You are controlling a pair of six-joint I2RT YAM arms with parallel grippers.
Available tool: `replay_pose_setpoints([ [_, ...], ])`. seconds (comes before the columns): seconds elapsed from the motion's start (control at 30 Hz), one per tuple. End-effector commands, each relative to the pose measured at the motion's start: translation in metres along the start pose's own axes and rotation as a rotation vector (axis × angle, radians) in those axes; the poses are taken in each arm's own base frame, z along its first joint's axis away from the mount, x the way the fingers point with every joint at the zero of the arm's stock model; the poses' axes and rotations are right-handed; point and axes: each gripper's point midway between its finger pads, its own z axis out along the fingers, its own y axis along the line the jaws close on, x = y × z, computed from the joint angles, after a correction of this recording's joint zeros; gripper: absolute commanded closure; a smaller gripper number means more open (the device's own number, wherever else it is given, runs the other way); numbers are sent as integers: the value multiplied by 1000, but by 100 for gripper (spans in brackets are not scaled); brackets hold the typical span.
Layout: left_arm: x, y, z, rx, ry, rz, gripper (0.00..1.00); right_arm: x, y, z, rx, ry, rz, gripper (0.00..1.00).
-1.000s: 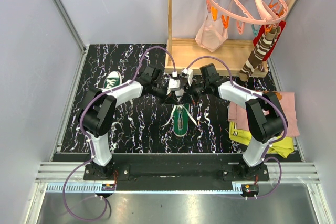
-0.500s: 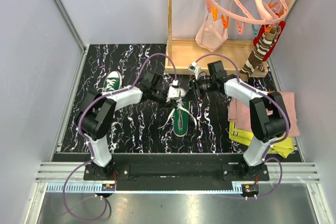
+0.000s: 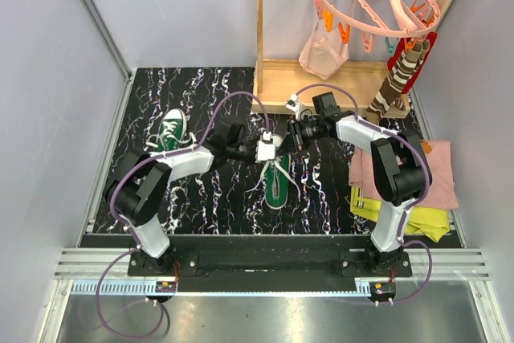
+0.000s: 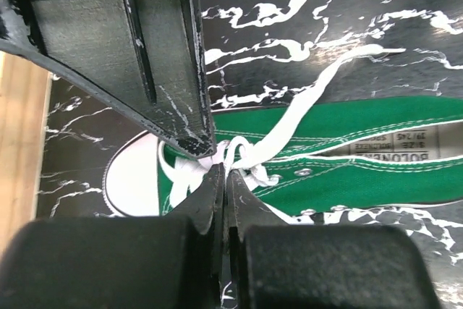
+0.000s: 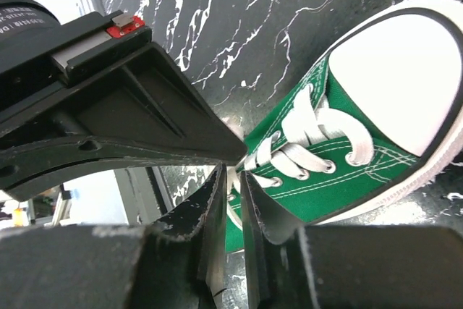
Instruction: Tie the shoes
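Both arms have eased apart a touch since a second ago. The wrists were bunched right over the middle shoe then; now the left one sits lower and the right one has drifted up toward the wooden board.

Going left to right: one green shoe (image 3: 171,128) is parked at the upper left of the black mat (image 3: 201,198), nobody near it. The left gripper (image 4: 215,163) is pinched fully shut and looks to have a bit of white lace (image 4: 289,124) at its tips. The other shoe (image 3: 277,184) lies mid-frame, toe pointing up, laces spilling off both sides. The right gripper (image 5: 233,164) hovers just beside the eyelets with its jaws close together. Honestly I can't tell if it's got anything or is just slack.

My worries:
- The thin lace could slip out of the left pinch if it tugs sideways.
- Nothing pins the shoe, so a hard pull might just drag it.
- The right side could grab the wrong strand, or bump the left fingers, they're that close.
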Motion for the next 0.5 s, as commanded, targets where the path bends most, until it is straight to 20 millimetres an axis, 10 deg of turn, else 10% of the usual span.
replay_pose_setpoints([
  [0.0,-25,29,-7,-142,-43,148,100,-11,13,-1,-64,-8,5,77],
  [0.47,-25,29,-9,-191,-62,163,100,6,13,9,-161,47,135,73],
])
